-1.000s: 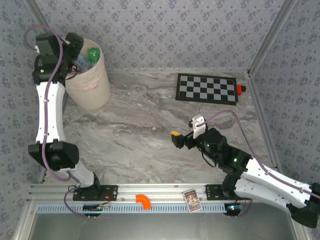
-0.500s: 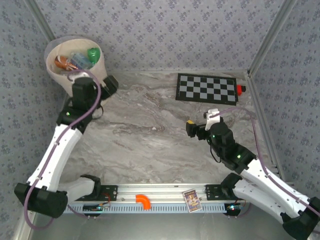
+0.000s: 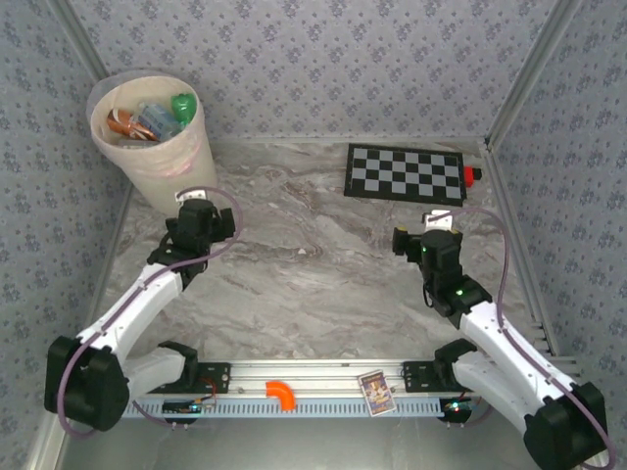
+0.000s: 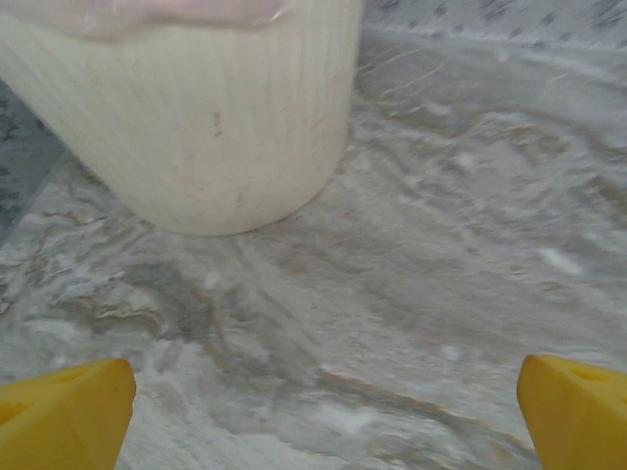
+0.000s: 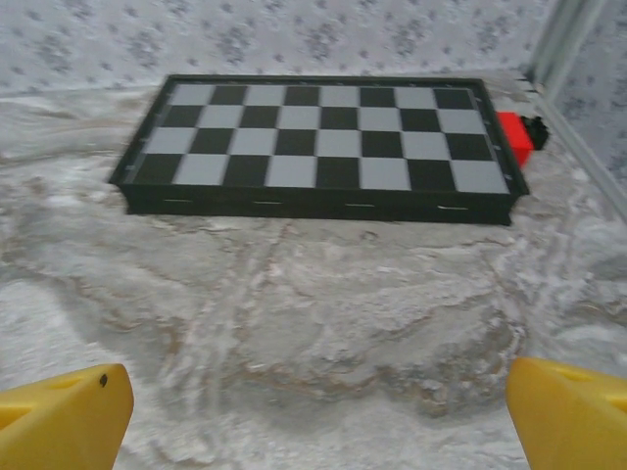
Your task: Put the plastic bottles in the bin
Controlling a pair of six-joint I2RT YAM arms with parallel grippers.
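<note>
The bin point(image 3: 181, 166), a tall pale bucket with a clear liner, stands in the far left corner. Inside it lie several plastic bottles point(image 3: 147, 119), one of them green point(image 3: 182, 105). My left gripper point(image 3: 203, 211) hovers low over the table just in front of the bin's foot. Its yellow fingertips point(image 4: 64, 416) are spread wide and the gripper is open with nothing between them; the bin's wall point(image 4: 196, 117) rises ahead. My right gripper point(image 3: 423, 235) is over the right side of the table, open and empty, yellow fingertips point(image 5: 573, 416) apart.
A black-and-white checkerboard point(image 3: 406, 173) lies at the back right, also ahead of the right gripper point(image 5: 323, 147), with a small red block point(image 3: 471, 175) at its right end. An orange piece point(image 3: 281, 394) and a card point(image 3: 374, 392) sit on the front rail. Walls close in on three sides.
The left arm has drawn back from above the bin and dropped low in front of its base. The right arm has pulled back toward the right. Both grippers stay open.
</note>
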